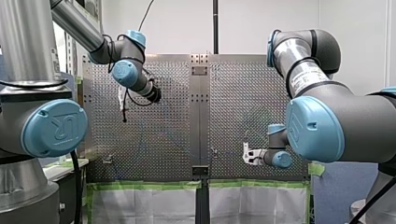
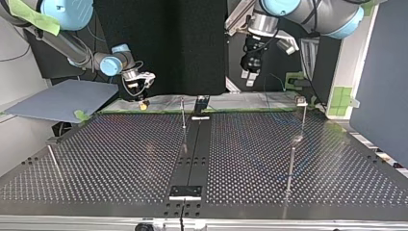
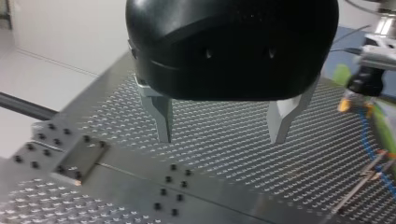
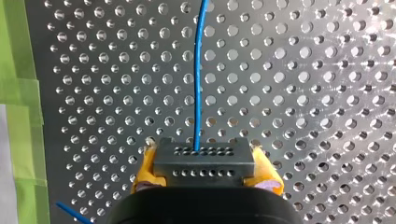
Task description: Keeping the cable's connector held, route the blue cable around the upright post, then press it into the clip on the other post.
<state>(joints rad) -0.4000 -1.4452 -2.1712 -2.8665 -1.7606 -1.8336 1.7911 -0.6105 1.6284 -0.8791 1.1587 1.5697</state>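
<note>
In the right wrist view my right gripper point(image 4: 204, 169) is shut, its yellow pads point(image 4: 144, 171) clamping a grey connector block point(image 4: 203, 157). The blue cable point(image 4: 198, 74) runs straight out of the block, ahead over the perforated plate. My left gripper point(image 3: 219, 139) hangs open above the plate with nothing between its metal fingers. Beyond it the right gripper point(image 3: 362, 91) shows, with the blue cable point(image 3: 370, 135) trailing down to thin posts point(image 3: 366, 175). In the top view my right gripper point(image 2: 143, 97) is low at the far left edge and my left gripper point(image 2: 248, 77) is raised at the far right.
Thin upright posts stand on the perforated table point(image 2: 120, 159): one near the centre seam point(image 2: 183, 115), one with a small head at the far right point(image 2: 303, 108), one nearer right point(image 2: 290, 168), one at the near left point(image 2: 53, 161). Green tape point(image 4: 18, 107) lines the table's edge.
</note>
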